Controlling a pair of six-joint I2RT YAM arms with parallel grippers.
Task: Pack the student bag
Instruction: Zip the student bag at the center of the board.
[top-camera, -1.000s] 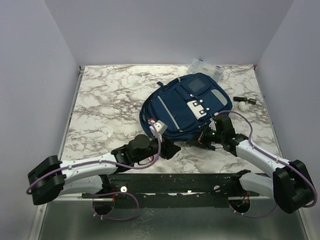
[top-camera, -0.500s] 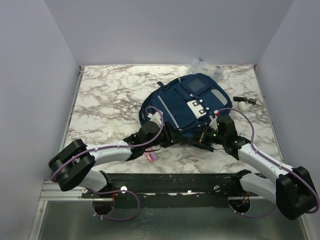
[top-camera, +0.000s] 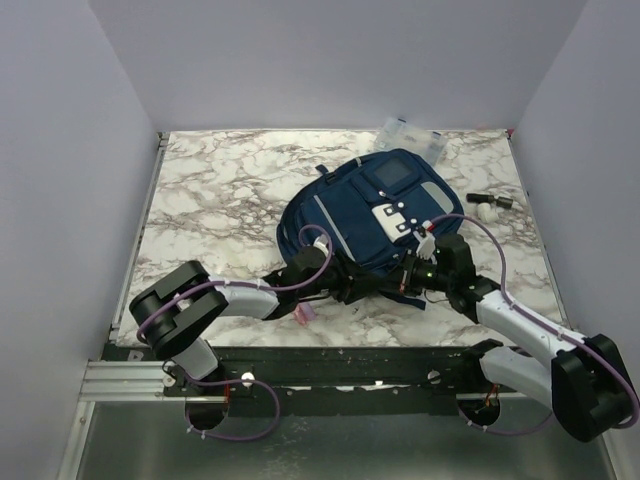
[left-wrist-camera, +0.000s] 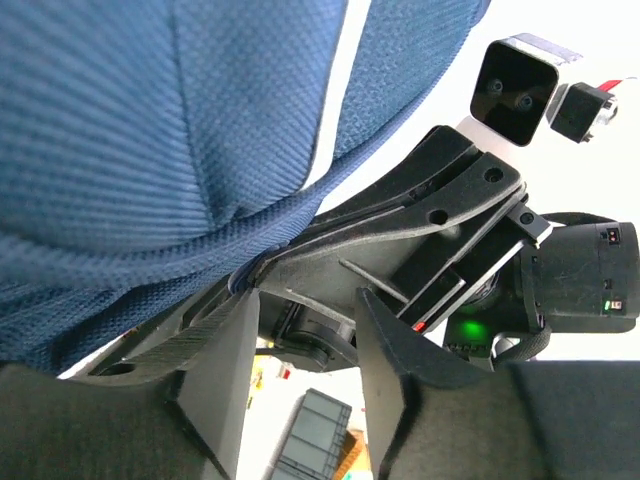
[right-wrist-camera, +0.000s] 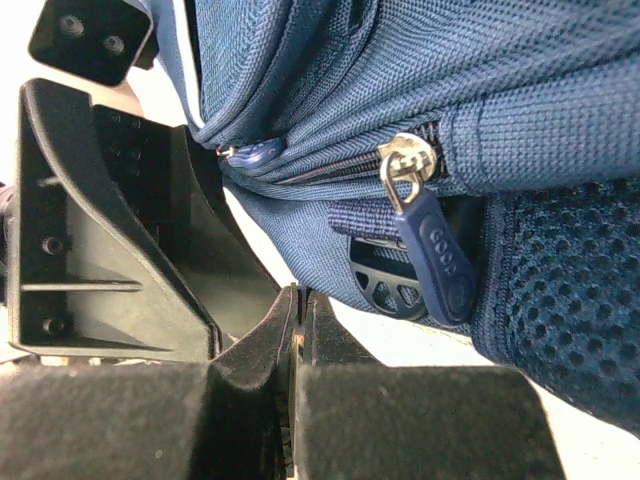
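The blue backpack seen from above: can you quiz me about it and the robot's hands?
1. True or false: the right gripper is shut.
2. What colour is the student bag? A red, B navy blue, C green.
3. What see-through thing peeks out past the bag's far side?
Key: 1 true; 2 B; 3 the clear plastic box.

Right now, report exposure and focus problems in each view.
Top external: even light, sharp, the student bag clearly resolved. Left wrist: background blown out white, near fabric and left fingers soft. Right wrist: zip pull crisp, right fingers dark and blurred.
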